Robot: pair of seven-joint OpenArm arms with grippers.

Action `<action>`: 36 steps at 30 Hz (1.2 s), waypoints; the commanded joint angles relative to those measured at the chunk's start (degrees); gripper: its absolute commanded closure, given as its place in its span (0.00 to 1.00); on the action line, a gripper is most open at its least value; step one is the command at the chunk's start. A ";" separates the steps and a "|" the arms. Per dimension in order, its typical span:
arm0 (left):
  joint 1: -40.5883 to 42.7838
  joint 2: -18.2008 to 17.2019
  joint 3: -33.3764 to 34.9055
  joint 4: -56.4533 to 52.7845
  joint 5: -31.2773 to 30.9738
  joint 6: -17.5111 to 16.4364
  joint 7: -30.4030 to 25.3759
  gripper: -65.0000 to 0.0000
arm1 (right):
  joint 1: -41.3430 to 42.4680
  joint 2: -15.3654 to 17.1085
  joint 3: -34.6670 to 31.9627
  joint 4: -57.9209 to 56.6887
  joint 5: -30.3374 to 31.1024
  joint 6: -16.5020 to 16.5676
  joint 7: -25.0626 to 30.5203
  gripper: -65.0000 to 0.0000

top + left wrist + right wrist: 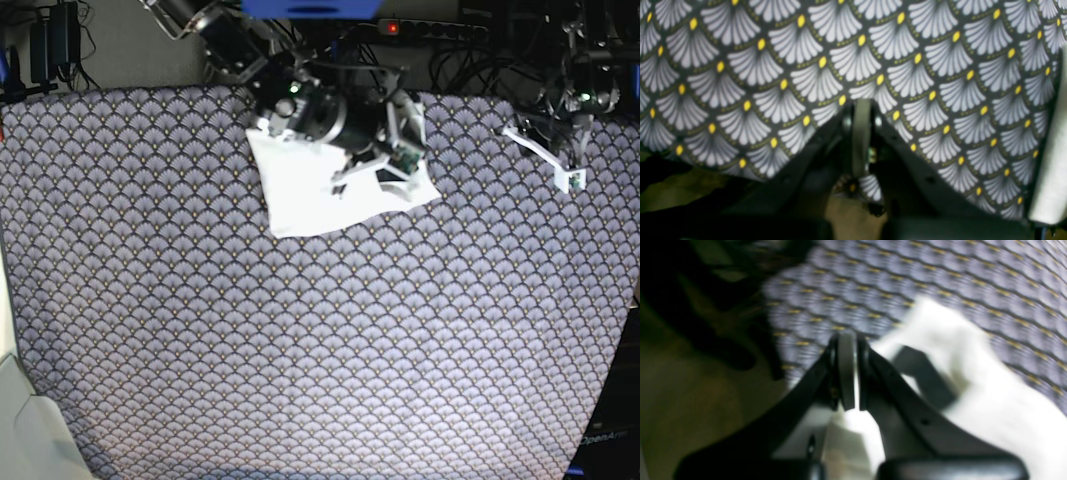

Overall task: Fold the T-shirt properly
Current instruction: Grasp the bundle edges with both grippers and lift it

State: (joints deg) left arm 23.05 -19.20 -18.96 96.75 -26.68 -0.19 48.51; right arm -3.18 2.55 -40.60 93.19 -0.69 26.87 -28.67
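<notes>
The T-shirt [305,200] lies as a folded white patch at the back middle of the table, with a dark area showing on it. My right gripper [370,170] hovers over its right part, and the arm hides some of the cloth. In the blurred right wrist view the right gripper [851,340] has its fingers pressed together, with the T-shirt [990,390] behind and beneath them and nothing visibly pinched. My left gripper [583,150] hangs at the back right, well away from the shirt. In its own view the left gripper [862,106] is shut and empty above the cloth.
A tablecloth [300,350] with a grey fan pattern and yellow dots covers the whole table [940,66]. Cables and a power strip [450,28] run along the back edge. The table's edge and dark floor [690,390] show left of the right gripper.
</notes>
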 commanded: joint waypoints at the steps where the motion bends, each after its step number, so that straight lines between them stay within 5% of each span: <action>1: 0.29 -0.80 -0.34 0.88 -0.27 -0.03 -0.64 0.99 | 0.67 0.05 0.91 2.07 0.64 -0.46 1.63 1.00; 10: 1.00 -0.71 -0.34 0.70 -0.53 -0.03 -0.73 0.99 | 3.40 2.51 2.49 -0.92 0.73 -0.46 1.81 1.00; 23: 1.00 2.01 5.11 1.05 -0.27 0.05 -0.47 0.99 | 8.24 -2.50 2.31 -16.75 0.73 -0.37 8.31 1.00; 36: 1.00 2.19 13.73 2.11 -0.62 0.32 -0.73 0.99 | 1.64 1.98 7.24 5.58 0.73 -0.46 9.37 1.00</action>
State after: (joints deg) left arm 23.33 -17.26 -5.91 98.72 -26.02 1.10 44.71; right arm -2.26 4.73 -33.58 97.71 -0.62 26.87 -20.73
